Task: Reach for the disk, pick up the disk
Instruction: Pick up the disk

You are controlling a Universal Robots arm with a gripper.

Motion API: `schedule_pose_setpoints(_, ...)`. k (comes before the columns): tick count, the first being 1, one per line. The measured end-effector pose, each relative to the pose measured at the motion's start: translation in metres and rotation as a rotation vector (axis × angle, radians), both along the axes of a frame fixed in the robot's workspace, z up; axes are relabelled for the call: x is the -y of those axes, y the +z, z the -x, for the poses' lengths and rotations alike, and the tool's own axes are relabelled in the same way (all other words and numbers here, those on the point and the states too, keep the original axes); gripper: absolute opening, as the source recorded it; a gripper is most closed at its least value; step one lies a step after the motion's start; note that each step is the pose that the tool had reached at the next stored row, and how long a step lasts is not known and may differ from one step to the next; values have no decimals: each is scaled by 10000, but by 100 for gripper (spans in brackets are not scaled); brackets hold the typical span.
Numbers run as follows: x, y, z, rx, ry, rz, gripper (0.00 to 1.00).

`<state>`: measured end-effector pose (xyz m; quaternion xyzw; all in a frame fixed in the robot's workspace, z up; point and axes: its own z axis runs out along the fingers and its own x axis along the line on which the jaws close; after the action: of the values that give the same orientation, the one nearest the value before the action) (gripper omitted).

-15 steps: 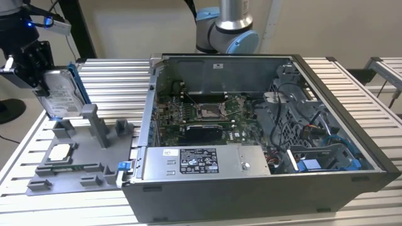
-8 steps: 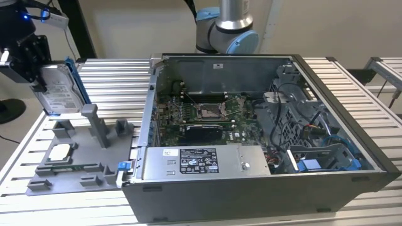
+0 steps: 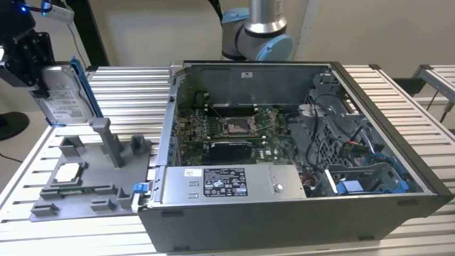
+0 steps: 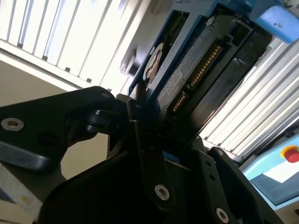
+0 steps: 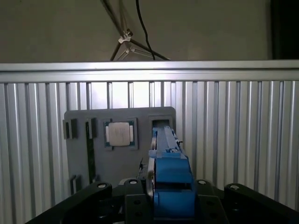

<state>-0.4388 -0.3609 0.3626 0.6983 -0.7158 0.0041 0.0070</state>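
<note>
**Disk clamped, above holder**

The disk is held upright in the gripper, with the jaws pinched on its flat faces. It is at the exterior view's left, above the grey holder. In the first wrist view the blue bracket is seen edge-on over the holder. A small chip is seated in a pocket just beside. The open computer case is set on the slatted table, to the exterior view's right.
</note>
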Motion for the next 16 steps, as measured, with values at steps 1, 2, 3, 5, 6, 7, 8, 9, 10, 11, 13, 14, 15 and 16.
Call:
schedule_pose_setpoints(1,0,16,0,0,0,0,0)
schedule_pose_setpoints(2,0,34,0,0,0,0,0)
schedule_pose_setpoints(3,0,50,0,0,0,0,0)
schedule_pose_setpoints(5,0,82,0,-1,0,1,0)
schedule_pose_setpoints(6,0,97,0,-1,0,0,0)
schedule_pose_setpoints(7,0,112,0,0,0,0,0)
schedule_pose_setpoints(8,0,127,0,1,0,0,0)
schedule_pose_setpoints(9,0,142,0,1,0,-1,0)
schedule_pose_setpoints(10,0,159,0,0,-1,0,0)
schedule_pose_setpoints(11,0,175,0,0,0,0,0)
schedule_pose_setpoints(13,0,206,0,0,0,0,0)
schedule_pose_setpoints(14,0,223,0,0,0,0,0)
schedule_pose_setpoints(15,0,239,0,0,0,0,0)
schedule_pose_setpoints(16,0,257,0,-1,0,0,0)
